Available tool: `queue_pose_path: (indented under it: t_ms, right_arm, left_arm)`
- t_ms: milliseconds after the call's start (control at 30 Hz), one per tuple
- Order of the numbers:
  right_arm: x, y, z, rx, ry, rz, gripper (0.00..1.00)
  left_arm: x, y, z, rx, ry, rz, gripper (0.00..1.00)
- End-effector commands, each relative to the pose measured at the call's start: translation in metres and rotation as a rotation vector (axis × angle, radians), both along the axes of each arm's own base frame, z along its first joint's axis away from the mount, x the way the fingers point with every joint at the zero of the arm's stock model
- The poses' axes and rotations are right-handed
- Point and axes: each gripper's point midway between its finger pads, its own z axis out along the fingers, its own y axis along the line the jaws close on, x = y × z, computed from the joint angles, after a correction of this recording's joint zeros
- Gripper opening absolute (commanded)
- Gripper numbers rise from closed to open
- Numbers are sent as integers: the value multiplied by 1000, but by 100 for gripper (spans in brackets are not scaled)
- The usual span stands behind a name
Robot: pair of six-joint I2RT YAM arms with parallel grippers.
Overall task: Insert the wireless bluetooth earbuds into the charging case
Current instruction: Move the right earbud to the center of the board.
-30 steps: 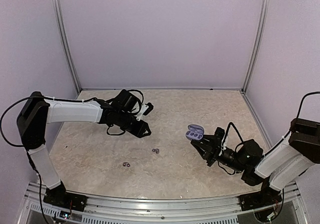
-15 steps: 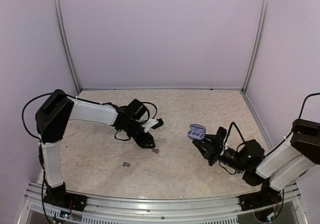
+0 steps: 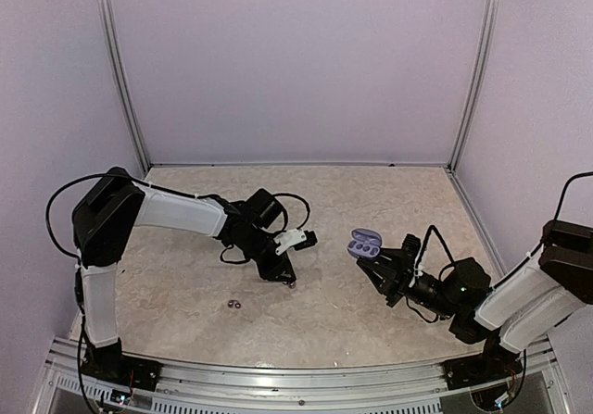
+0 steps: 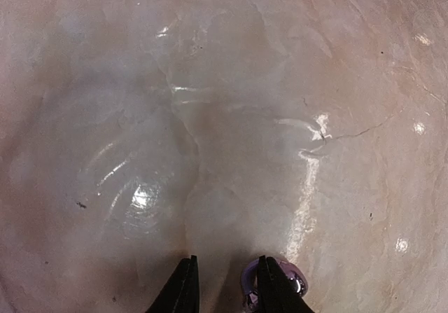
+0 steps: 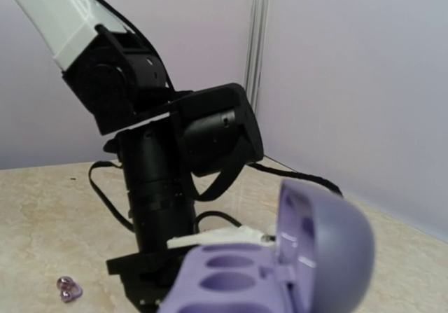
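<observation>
**A:** Where are the small rounded purple-grey earbuds to be found?

**B:** In the overhead view, two tiny clusters are made out on the pale marbled surface, both below the centre of the frame. One is seen alone, lower and to the left. The other is found up and to the right of it, right at the tip of the left arm's fingers.

**A:** How are those fingers set?

**B:** In the left wrist view, two dark tips are shown at the bottom edge. They are spread a little, and bare surface is seen between them. A shiny purple bud is seen against the right-hand tip in the frame and is partly hidden by it. It is not caught between the two.

**A:** And the case?

**B:** The lilac oval plastic charging case is pinched by the right arm's fingers, right of the overhead frame's centre. Its lid is swung open. In the right wrist view the case fills the lower right of the frame. The lid is raised at the right, and three hollow wells are turned upward with nothing seated in them. The right arm's fingers themselves are not shown in that view.

**A:** What is seen behind it?

**B:** The left arm is seen at the frame's centre, pointed down at the surface. A purple pair of buds is seen lying at the lower left, apart from that arm.
</observation>
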Motion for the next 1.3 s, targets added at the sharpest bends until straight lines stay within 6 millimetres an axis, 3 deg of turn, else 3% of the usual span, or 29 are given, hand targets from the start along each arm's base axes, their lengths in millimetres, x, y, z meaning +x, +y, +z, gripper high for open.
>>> queue_pose_path:
  t_ms: [0,167,367,767,1267]
  right_arm:
    - [-2,-10,21,73,-47,-9,0]
    - [-2,-11,21,69,-50,-15,0]
    - [-3,-12,22,67,-52,-14,0]
    - [-3,-11,24,61,-59,-12,0]
    - [-1,-9,25,49,-61,-15,0]
  left_arm:
    - [-23,3,-22,79,10,-73,30]
    - [-38,17,-29,103,53,-56,21]
    - [-49,36,-26,137,66,-13,21]
    - [-48,59,-22,159,133,206,23]
    - [-79,70,-3,89,280,258,27]
